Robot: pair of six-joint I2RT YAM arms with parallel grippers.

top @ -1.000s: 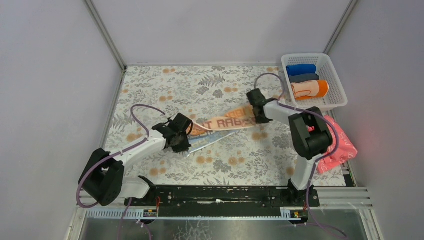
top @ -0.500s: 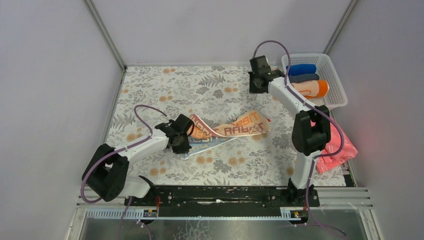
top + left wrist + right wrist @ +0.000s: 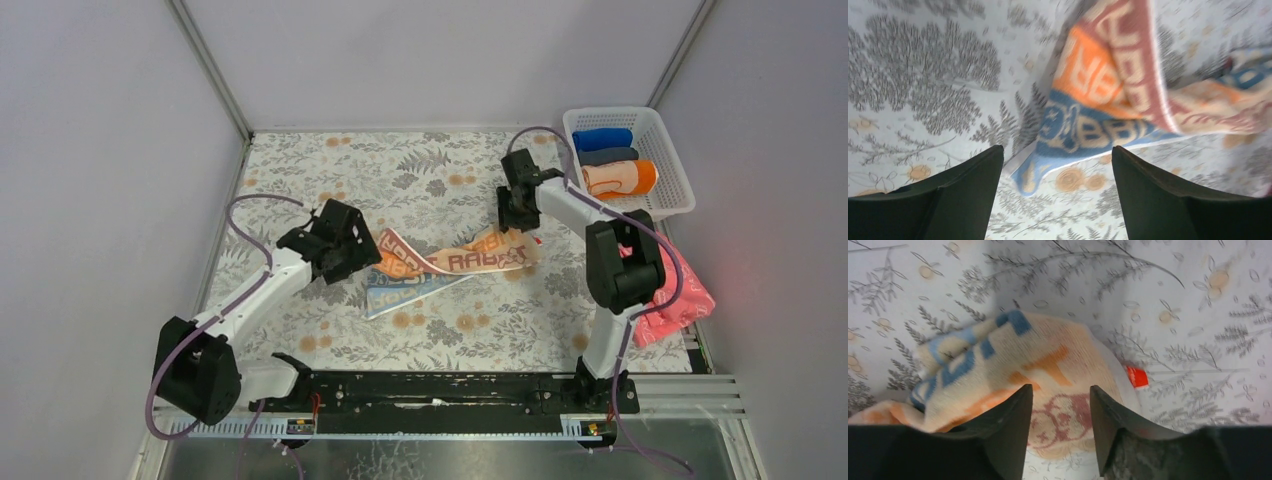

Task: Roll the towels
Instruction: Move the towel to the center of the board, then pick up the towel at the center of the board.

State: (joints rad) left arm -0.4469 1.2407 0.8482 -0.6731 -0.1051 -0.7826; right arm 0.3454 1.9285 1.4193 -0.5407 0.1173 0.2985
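Your left claw (image 3: 1057, 152) is hanging spread wide above the flowered bench (image 3: 400, 170), pinching nothing. The lettered towel (image 3: 460, 260) is lying crumpled just ahead of its fingertips, with the blue-printed edge nearest them. Your right claw (image 3: 1060, 390) is hovering with its fingers parted and nothing between them. The towel's other end is lying under and ahead of it, and a small red tag (image 3: 1137, 376) is peeking out to one side. The orange-bordered towel (image 3: 620, 178) is sitting rolled in the white basket (image 3: 668, 207), off to the right claw's outer side, next to a blue roll (image 3: 603, 139) and a grey roll (image 3: 608, 156).
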